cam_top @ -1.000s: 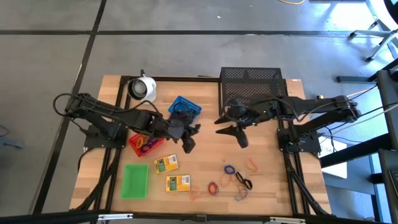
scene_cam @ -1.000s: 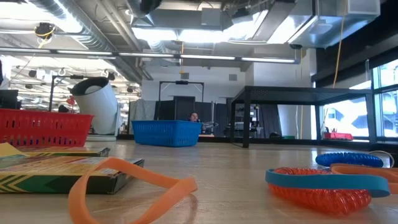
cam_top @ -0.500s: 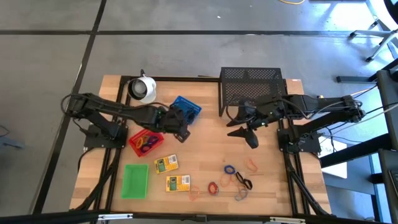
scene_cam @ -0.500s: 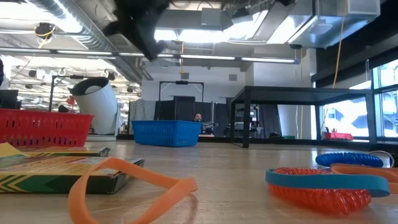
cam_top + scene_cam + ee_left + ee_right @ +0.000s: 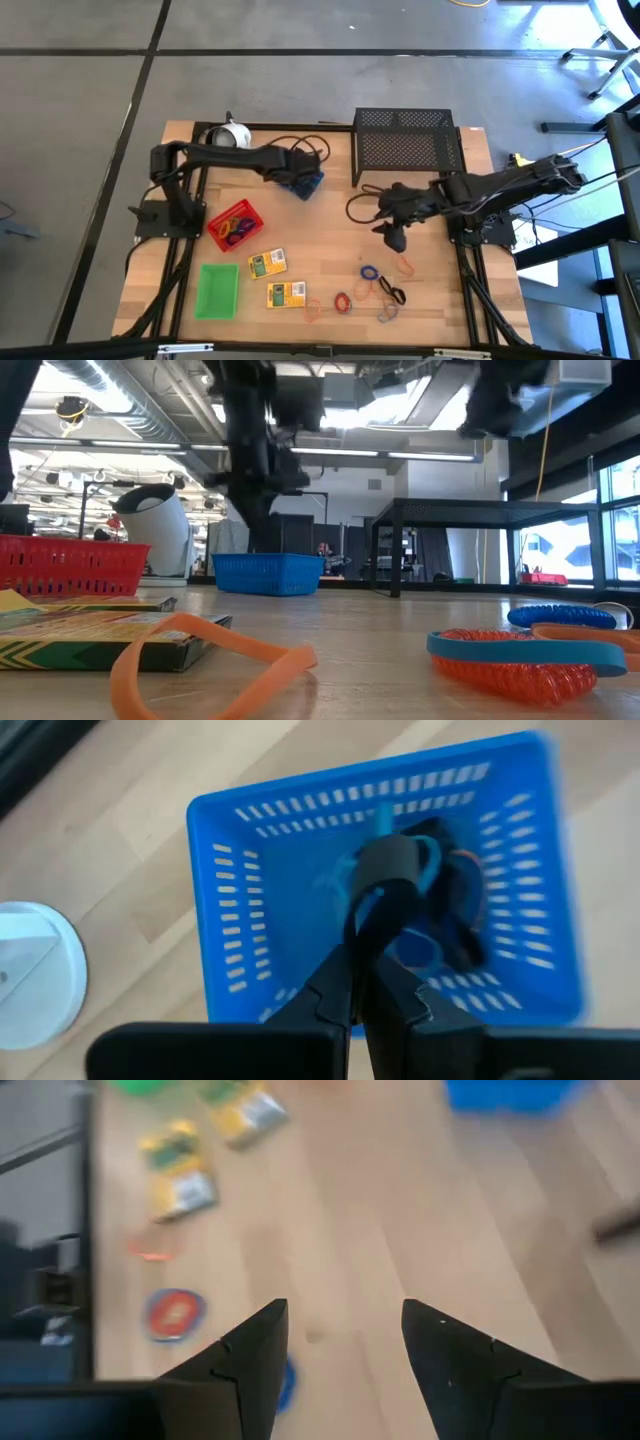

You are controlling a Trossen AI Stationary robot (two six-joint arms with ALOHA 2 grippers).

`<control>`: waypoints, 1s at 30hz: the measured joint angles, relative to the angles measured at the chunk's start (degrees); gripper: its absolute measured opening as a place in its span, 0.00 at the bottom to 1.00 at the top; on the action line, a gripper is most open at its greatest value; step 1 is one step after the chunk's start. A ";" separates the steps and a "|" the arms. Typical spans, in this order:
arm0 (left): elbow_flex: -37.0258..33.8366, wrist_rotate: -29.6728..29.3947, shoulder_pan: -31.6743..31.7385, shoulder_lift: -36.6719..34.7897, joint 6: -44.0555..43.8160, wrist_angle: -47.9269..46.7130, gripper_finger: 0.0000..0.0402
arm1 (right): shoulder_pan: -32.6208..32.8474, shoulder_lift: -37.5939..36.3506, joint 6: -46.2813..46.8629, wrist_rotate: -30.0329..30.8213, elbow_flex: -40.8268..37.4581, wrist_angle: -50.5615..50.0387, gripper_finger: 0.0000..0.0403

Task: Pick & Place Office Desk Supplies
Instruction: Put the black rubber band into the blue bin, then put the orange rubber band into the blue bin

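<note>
My left gripper (image 5: 302, 180) hangs over the blue tray (image 5: 312, 181) near the table's far edge, shut on a dark loop (image 5: 385, 870). More blue and black loops (image 5: 450, 910) lie in that tray. My right gripper (image 5: 392, 237) is open above bare wood, just to the far side of the scattered coloured loops (image 5: 380, 290). Its wrist view shows a red-and-blue loop (image 5: 175, 1312) and the two yellow-green boxes (image 5: 185, 1180) ahead. The red tray (image 5: 232, 226) holds loops. The green tray (image 5: 218, 290) lies flat near the near-left corner. My left gripper pinches the dark loop between its two fingers (image 5: 340, 980), which come from above, pointing down into the blue tray. The loop's free end (image 5: 392, 855) sticks out past the fingertips over the tray's floor. I cannot tell whether it touches the loops lying there.
A large black wire-mesh rack (image 5: 405, 145) stands at the far edge, behind the right arm. A white round object (image 5: 232, 135) sits at the far-left corner beside the blue tray. Cables loop over the table near both arms. Bare wood lies between the trays and the loops.
My left gripper has swung from the middle of the table toward the far edge and now stands over the blue tray. My right gripper has moved a little toward the near edge, closer to the scattered loops.
</note>
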 joint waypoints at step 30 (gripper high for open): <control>-0.02 6.82 4.66 -4.31 -0.36 -1.23 0.37 | 18.06 0.04 58.43 -9.76 -21.29 0.28 0.44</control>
